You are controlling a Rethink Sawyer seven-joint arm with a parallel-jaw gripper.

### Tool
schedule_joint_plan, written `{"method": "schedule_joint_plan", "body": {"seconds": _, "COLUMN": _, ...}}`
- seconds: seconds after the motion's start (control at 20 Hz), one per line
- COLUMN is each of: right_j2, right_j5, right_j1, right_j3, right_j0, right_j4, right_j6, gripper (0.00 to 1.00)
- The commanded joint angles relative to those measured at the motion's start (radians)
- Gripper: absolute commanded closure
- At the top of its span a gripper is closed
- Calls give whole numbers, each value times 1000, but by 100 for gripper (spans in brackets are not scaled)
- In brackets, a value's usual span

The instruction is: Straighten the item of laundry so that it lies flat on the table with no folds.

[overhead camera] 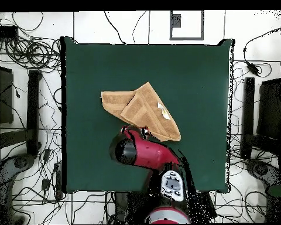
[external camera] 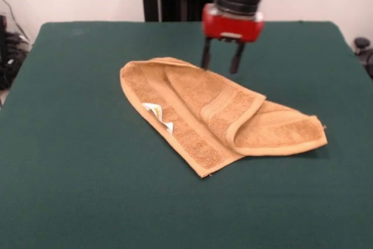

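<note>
The tan terry towel lies crumpled near the middle of the dark green table. Its right part is folded over, with a rolled fold running across the middle, and a small white care tag shows at its left edge. My gripper hangs from the red and black arm just behind the towel's far edge, its two dark fingers apart and holding nothing. In the overhead view the towel sits at the table's centre and the arm covers the gripper and the towel's near edge.
Cables and equipment stands lie on the floor round the table. Bare green cloth lies on every side of the towel.
</note>
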Motion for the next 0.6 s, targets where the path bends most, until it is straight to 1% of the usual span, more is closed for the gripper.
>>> {"method": "schedule_joint_plan", "body": {"seconds": 0.05, "right_j2": 171, "right_j5": -71, "right_j1": 90, "right_j3": 2, "right_j0": -135, "right_j4": -80, "right_j6": 115, "gripper": 0}}
{"method": "schedule_joint_plan", "body": {"seconds": 0.15, "right_j2": 177, "right_j5": -73, "right_j1": 97, "right_j3": -6, "right_j0": -146, "right_j4": -93, "right_j6": 111, "gripper": 0}}
{"method": "schedule_joint_plan", "body": {"seconds": 0.6, "right_j2": 144, "right_j5": -84, "right_j1": 100, "right_j3": -13, "right_j0": -110, "right_j4": -100, "right_j6": 148, "gripper": 0}}
